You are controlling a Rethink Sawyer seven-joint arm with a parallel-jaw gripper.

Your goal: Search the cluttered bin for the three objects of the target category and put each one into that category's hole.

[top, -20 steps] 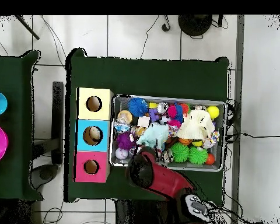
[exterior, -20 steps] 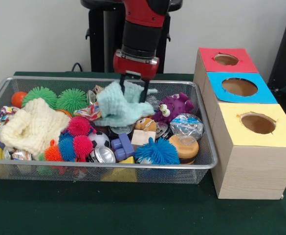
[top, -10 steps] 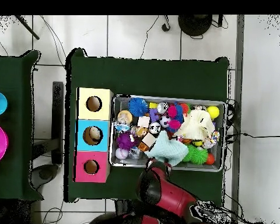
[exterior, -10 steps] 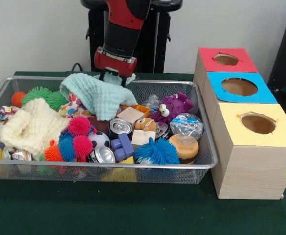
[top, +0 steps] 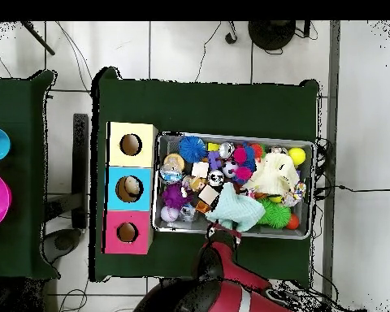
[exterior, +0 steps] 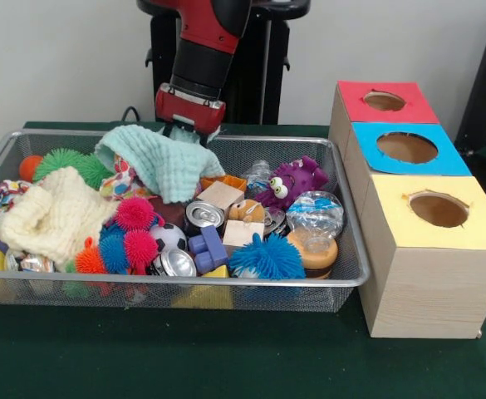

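Note:
My gripper [exterior: 189, 128] hangs over the back of the wire bin [exterior: 226, 283], open at a mint green cloth [exterior: 155, 158]. The cloth drapes down and left over the toys; it hides the fingertips. From overhead, the gripper [top: 222, 232] sits at the bin's lower rim with the mint cloth [top: 236, 210] spread just above it. Three boxes stand beside the bin, topped red [exterior: 384, 100], blue [exterior: 406, 147] and yellow [exterior: 439, 209], each with a round hole.
The bin holds a cream knitted cloth [exterior: 56, 212], a purple plush monster [exterior: 292, 183], drink cans [exterior: 203, 214], wooden blocks [exterior: 222, 195], and spiky balls in green [exterior: 64, 160], pink [exterior: 135, 214] and blue [exterior: 266, 256]. A clear ball [exterior: 316, 212] lies near the boxes.
The gripper has moved the mint cloth left and back, uncovering a wooden block and a can. In the last half second it shifted only slightly further.

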